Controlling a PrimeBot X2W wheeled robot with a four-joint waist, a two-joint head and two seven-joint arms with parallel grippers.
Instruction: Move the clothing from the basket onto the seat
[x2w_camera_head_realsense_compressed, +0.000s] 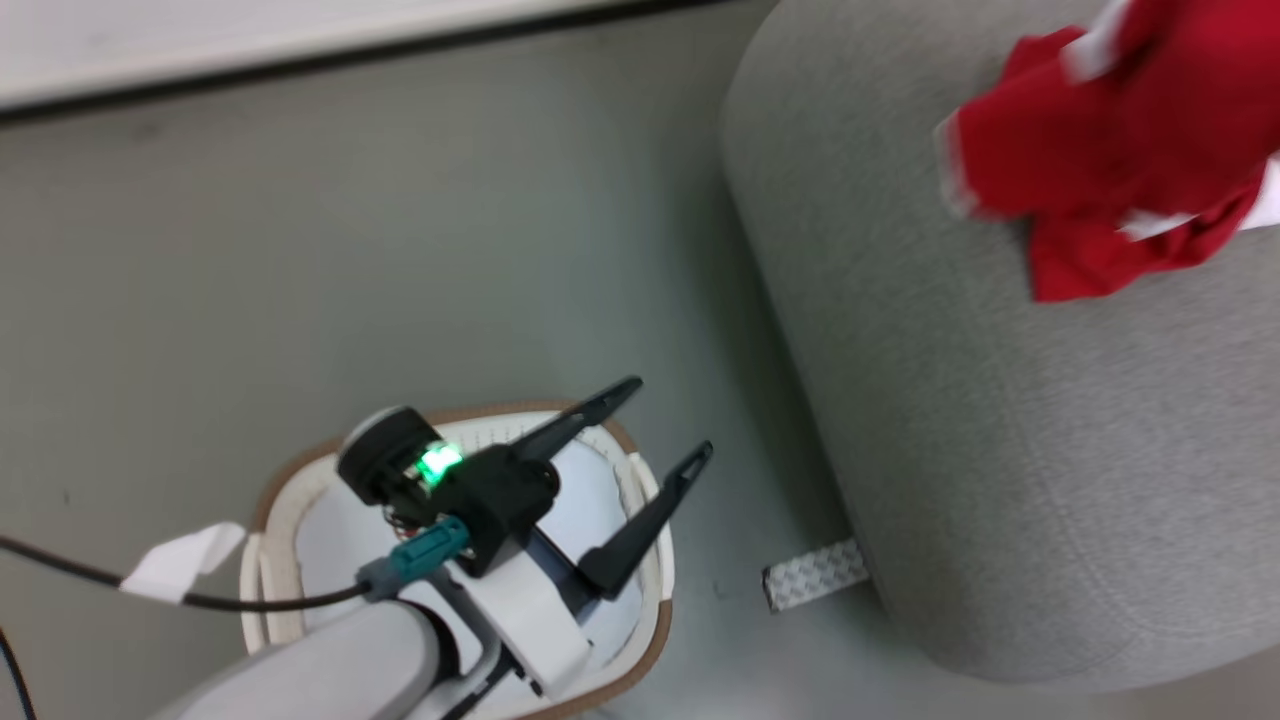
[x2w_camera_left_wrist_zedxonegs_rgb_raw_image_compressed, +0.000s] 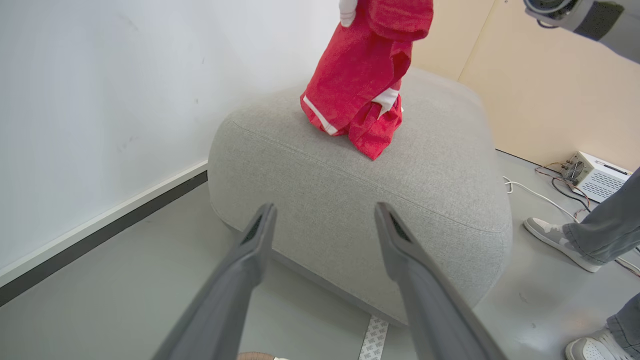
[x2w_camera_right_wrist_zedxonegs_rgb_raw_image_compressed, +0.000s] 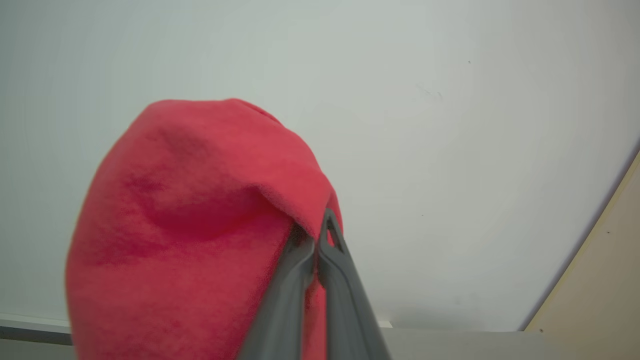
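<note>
The red garment (x2w_camera_left_wrist_zedxonegs_rgb_raw_image_compressed: 357, 85) hung from the right gripper (x2w_camera_right_wrist_zedxonegs_rgb_raw_image_compressed: 320, 235), whose fingers were pressed together on a fold of it. Its lower folds touched the top of the grey seat (x2w_camera_left_wrist_zedxonegs_rgb_raw_image_compressed: 440, 175). The left gripper (x2w_camera_head_realsense_compressed: 670, 416) stood spread wide above the cream basket (x2w_camera_head_realsense_compressed: 300, 480), which sat near the seat. A patterned tape strip (x2w_camera_head_realsense_compressed: 812, 575) lay on the floor at the seat's foot. A person's shoe (x2w_camera_left_wrist_zedxonegs_rgb_raw_image_compressed: 552, 235) and a white box (x2w_camera_left_wrist_zedxonegs_rgb_raw_image_compressed: 595, 177) with cables were beyond the seat's other side.
</note>
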